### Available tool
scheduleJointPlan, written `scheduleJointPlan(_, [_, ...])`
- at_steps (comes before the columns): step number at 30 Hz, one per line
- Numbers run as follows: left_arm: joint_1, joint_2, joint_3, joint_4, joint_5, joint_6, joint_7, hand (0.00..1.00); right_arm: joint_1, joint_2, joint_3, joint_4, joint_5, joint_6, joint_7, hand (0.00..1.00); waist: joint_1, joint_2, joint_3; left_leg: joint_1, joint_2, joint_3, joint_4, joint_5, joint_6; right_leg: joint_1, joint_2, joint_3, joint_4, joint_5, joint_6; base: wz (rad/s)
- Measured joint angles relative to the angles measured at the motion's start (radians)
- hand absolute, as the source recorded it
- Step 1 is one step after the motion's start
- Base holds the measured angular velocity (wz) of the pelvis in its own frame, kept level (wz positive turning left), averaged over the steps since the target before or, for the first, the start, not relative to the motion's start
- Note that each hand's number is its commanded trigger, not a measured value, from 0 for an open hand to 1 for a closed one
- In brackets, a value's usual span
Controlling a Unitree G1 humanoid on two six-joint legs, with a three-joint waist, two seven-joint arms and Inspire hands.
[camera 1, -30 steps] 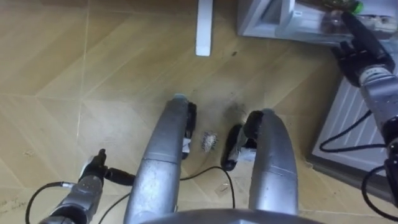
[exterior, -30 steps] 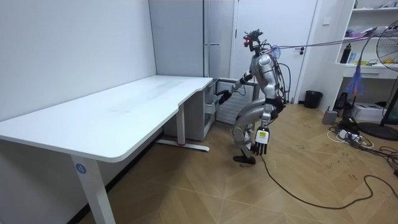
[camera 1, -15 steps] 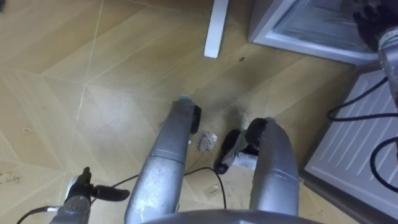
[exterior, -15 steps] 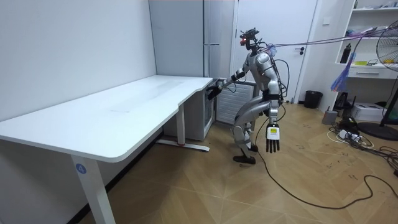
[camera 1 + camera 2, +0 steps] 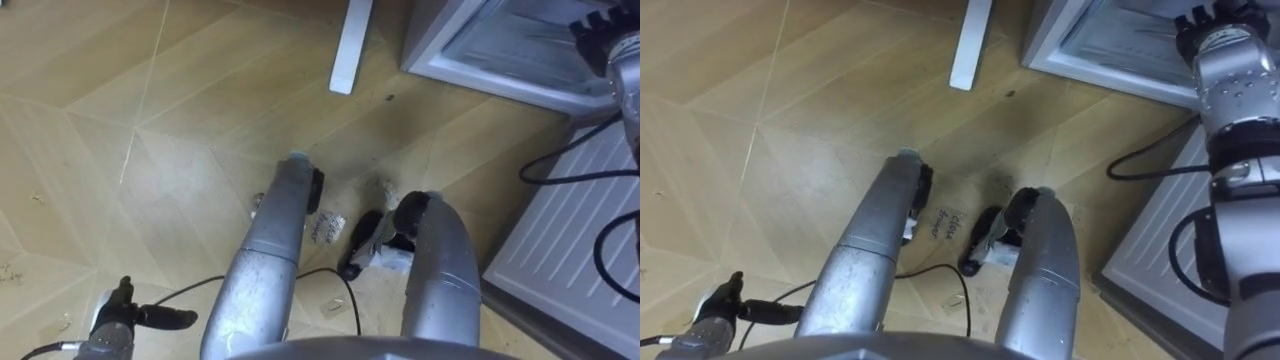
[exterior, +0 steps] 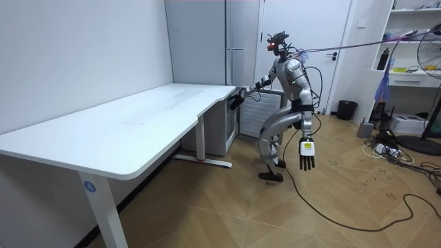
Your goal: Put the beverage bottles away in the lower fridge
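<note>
- The wooden floor [image 5: 150, 120] spreads under the robot, which stands with bent knees just before the fridge, past the far end of the desk.
- The white desk [image 6: 138, 124] runs along the wall; its white foot [image 5: 350, 45] lies on the floor just left of the fridge.
- The tall grey fridge [image 6: 200, 41] stands in the far corner, and its lower compartment [image 5: 500, 45] is open.
- The fridge door [image 5: 575, 240] is swung out at the robot's right.
- The right hand [image 5: 598, 25] reaches to the mouth of the lower compartment; it is open and grips nothing; where the drinks are cannot be told.
- The left hand [image 6: 306, 153] hangs beside the hip, fingers straight and empty.
</note>
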Motion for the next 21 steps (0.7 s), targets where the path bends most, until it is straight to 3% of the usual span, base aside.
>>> scheduleJointPlan(6, [0.002,0.003,-0.005,-0.003,0.0,-0.001,0.0,0.0,0.0,0.0,-0.026,0.006,0.0,-0.028,-0.011,0.0,0.009,0.02,-0.0004,0.004,-0.011,0.003,0.001,0.001,0.001,0.002,-0.014,0.004,0.012,-0.006,0.009,0.06])
scheduleJointPlan(10, [0.004,0.017,-0.025,-0.013,-0.001,0.001,0.0,0.0,0.018,0.0,0.009,0.019,0.0,-0.048,0.013,0.0,0.027,0.026,0.0007,0.031,-0.007,0.003,-0.007,-0.002,-0.005,0.024,0.0,0.009,0.003,-0.007,0.01,-0.05])
scheduleJointPlan(16, [0.016,0.025,-0.027,0.004,-0.001,0.006,-0.04,0.0,0.122,-0.001,0.012,0.118,-0.015,-0.049,0.22,0.0,0.039,0.04,-0.0004,0.163,-0.002,-0.007,-0.09,0.002,-0.012,0.158,0.006,-0.01,-0.081,-0.002,0.005,0.04])
scheduleJointPlan(19, [0.049,0.029,-0.028,0.005,-0.018,0.01,-0.056,0.0,0.172,-0.002,0.013,0.215,-0.095,-0.049,0.326,0.0,0.04,0.06,-0.0017,0.249,0.015,-0.024,-0.16,0.006,-0.018,0.253,0.035,-0.029,-0.176,0.02,0.012,-0.04])
scheduleJointPlan(21, [0.05,0.029,-0.024,0.025,-0.022,0.014,-0.079,0.0,0.212,-0.003,0.013,0.259,-0.168,-0.05,0.379,0.0,0.034,0.078,-0.0107,0.293,0.025,-0.034,-0.21,0.019,-0.012,0.306,0.047,-0.049,-0.241,0.042,0.012,-0.02])
